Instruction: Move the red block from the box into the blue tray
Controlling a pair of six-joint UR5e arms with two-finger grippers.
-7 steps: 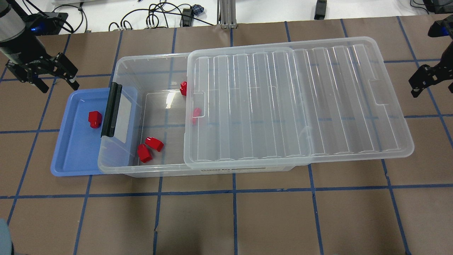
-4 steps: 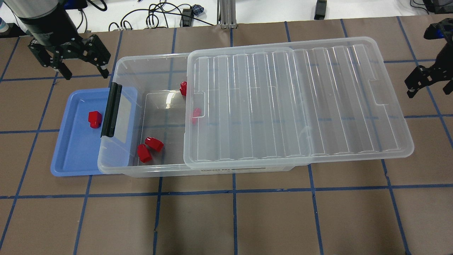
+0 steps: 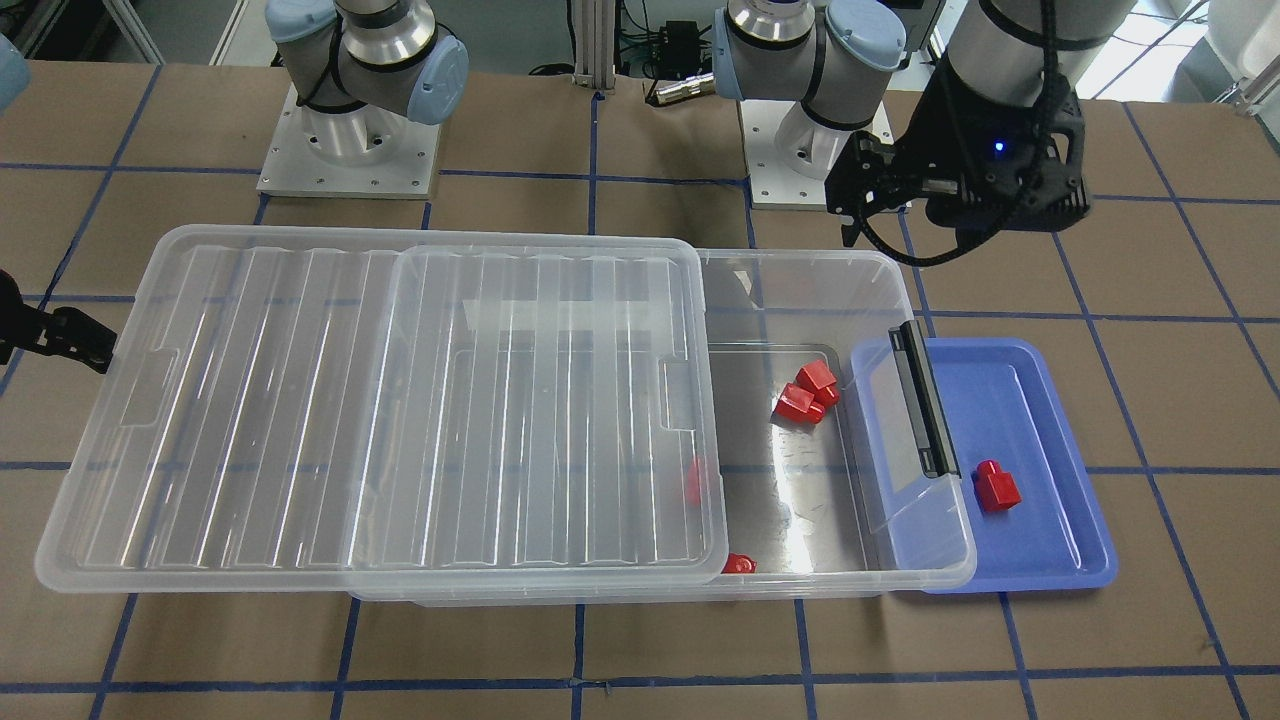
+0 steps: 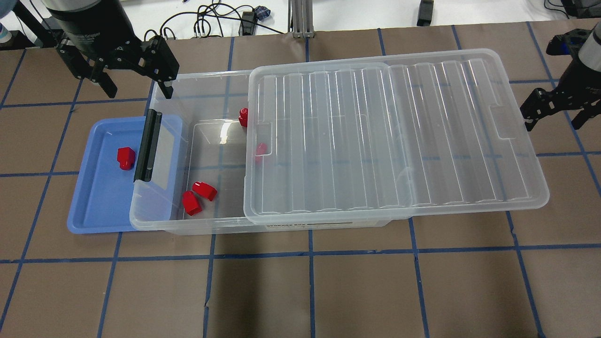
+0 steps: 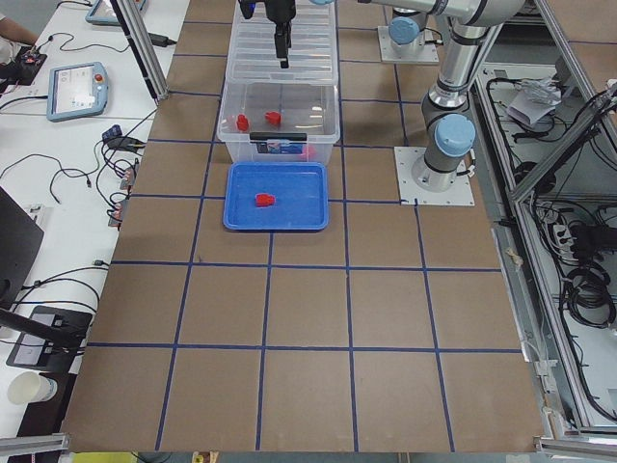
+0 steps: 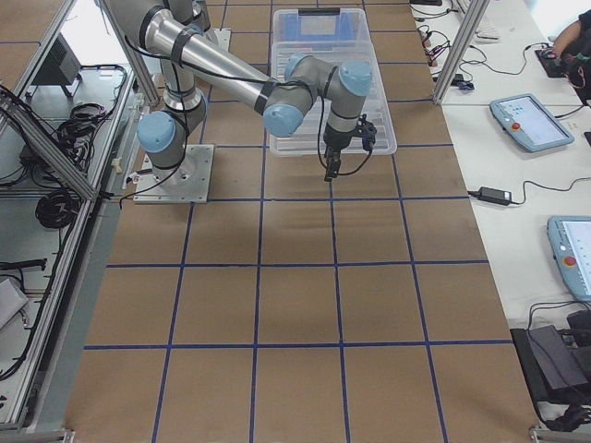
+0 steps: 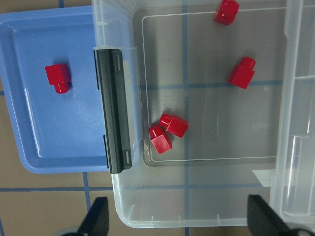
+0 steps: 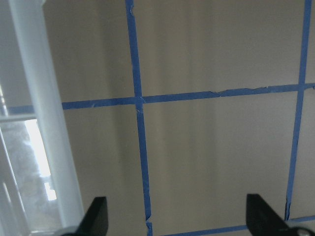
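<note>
One red block (image 4: 126, 157) lies in the blue tray (image 4: 96, 206), also seen in the left wrist view (image 7: 58, 77). The clear box (image 4: 159, 223) stands beside the tray, its end with the black latch (image 4: 148, 145) overlapping the tray's edge. Its lid (image 4: 389, 136) is slid aside, so the tray end is uncovered. Two red blocks (image 4: 197, 197) lie together on the box floor; two more (image 4: 243, 117) sit at the lid's edge. My left gripper (image 4: 138, 89) is open and empty, raised over the box's far corner. My right gripper (image 4: 554, 119) is open and empty beside the lid's other end.
Brown table with a blue tape grid (image 4: 310, 291). Cables and a metal post (image 4: 298, 19) lie beyond the table's far edge. The lid overhangs the box on the right arm's side. Both arm bases (image 3: 350, 130) stand behind the box in the front view.
My left gripper has moved from beside the tray's far corner toward the box's far open corner, staying open. My right gripper has shifted slightly toward the lid's end. The blocks have not moved.
</note>
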